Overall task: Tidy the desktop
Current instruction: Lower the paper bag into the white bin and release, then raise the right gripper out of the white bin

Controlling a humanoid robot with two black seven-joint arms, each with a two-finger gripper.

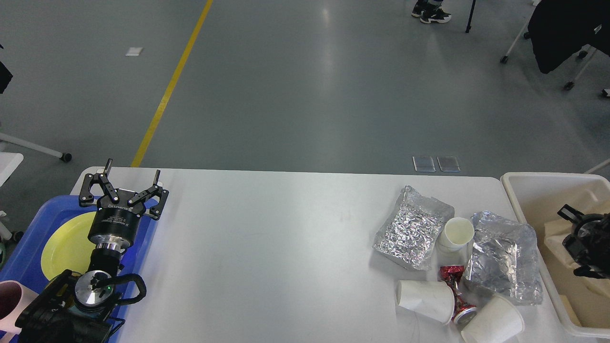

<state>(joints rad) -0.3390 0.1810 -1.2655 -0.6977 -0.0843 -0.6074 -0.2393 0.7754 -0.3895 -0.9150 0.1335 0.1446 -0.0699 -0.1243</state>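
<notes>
The white desktop (pixel 286 247) holds litter at its right end: a crumpled foil sheet (pixel 412 228), a second foil piece (pixel 505 259), an upright paper cup (pixel 457 233), two paper cups on their sides (pixel 426 300) (pixel 493 326), a red wrapper (pixel 452 274) and a can end (pixel 466 314). My left gripper (pixel 132 170) is open and empty over the desktop's left end, above the blue tray's edge. My right gripper (pixel 579 236) is coming down over the cream bin (pixel 517 200), against a brown paper bag (pixel 560 238). Its fingers are dark and cut off by the frame edge.
A blue tray (pixel 26 247) at the left holds a yellow plate (pixel 64 245), with a pink cup (pixel 9 300) at its near corner. Grey floor with a yellow line (pixel 167 95) lies beyond the desktop. Chair legs stand at the far right.
</notes>
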